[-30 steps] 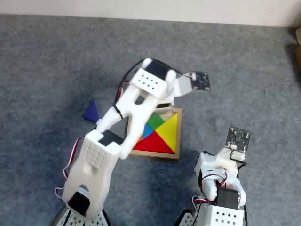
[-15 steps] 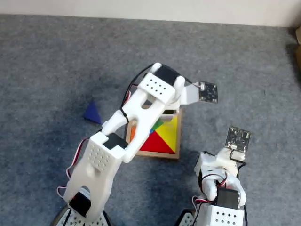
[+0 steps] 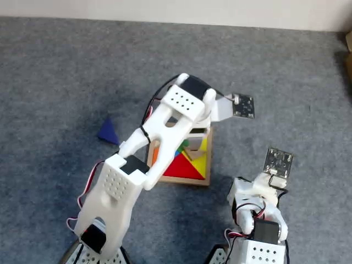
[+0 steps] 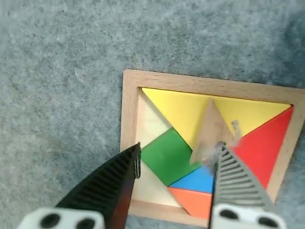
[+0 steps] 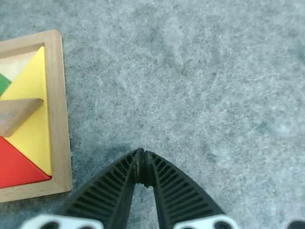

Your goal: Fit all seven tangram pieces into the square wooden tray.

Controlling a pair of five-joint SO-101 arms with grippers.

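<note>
**A tan triangle now lies on top of the tray's pieces**

From above, we see the left arm (image 3: 165, 118) stretched over the square wooden tray (image 3: 209, 159), hiding much of it. A second ago its wrist sat nearer the tray's left side. It has since swung right, and over the last half second it has hardly shifted. What differs is the yellow piece (image 3: 202, 144): plain half a second ago, it now has a tan triangle (image 3: 193, 155) lying across it. A dark blue triangle (image 3: 108, 131) lies on the grey carpet (image 3: 55, 71), well apart from the tray, exactly where it was. The right arm (image 3: 256, 214) sits folded at the near right, unmoved.

In the left wrist view, we find the left gripper (image 4: 178, 151) above the tray with its jaws spread wide, holding nothing. The tan triangle lies over the seam between the yellow piece and the red piece (image 4: 259, 148), one end at the tip of the pale finger (image 4: 233, 181). We cannot tell whether they touch. The green square (image 4: 167, 155), blue piece (image 4: 198, 180) and orange piece (image 4: 190, 200) lie flat in the tray, with bare wood on two sides of the green square.

In the right wrist view, the right gripper (image 5: 143, 168) has its jaws pressed together, empty, above the carpet beside the tray's rim.
</note>
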